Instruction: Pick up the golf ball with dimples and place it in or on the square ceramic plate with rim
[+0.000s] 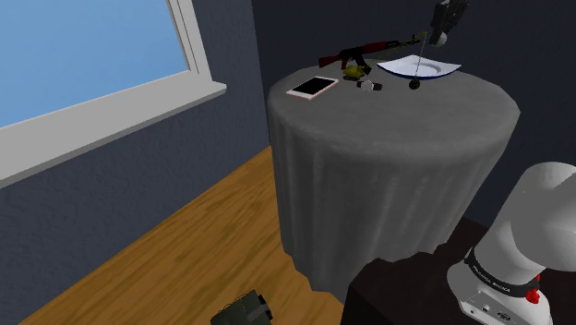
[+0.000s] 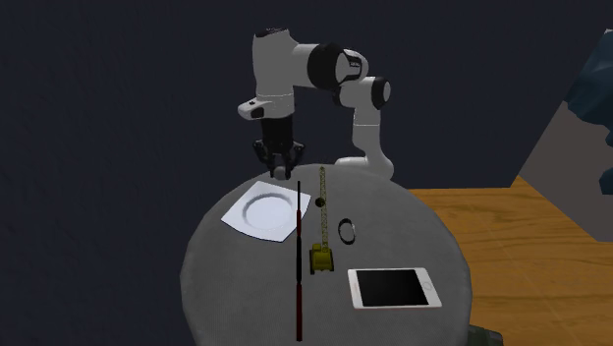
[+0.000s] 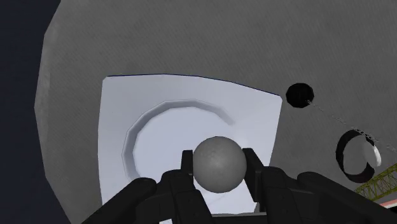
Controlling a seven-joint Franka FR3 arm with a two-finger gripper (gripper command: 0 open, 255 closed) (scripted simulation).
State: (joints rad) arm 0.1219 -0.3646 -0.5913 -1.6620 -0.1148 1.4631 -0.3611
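I hold the claw (image 3: pixel 219 167) clenched on the grey ball (image 3: pixel 219 159) above the white square plate (image 3: pixel 121 114), mid-frame. Carry step; next, I judge: lower, release

A plain grey golf ball (image 3: pixel 219 163), its dimples perhaps too faint to make out, sits clasped in the black gripper (image 3: pixel 219 170) above a white square plate (image 3: pixel 121 127) with a raised round ring, which lies flat near the grey-clothed round table's (image 3: pixel 318 51) edge.
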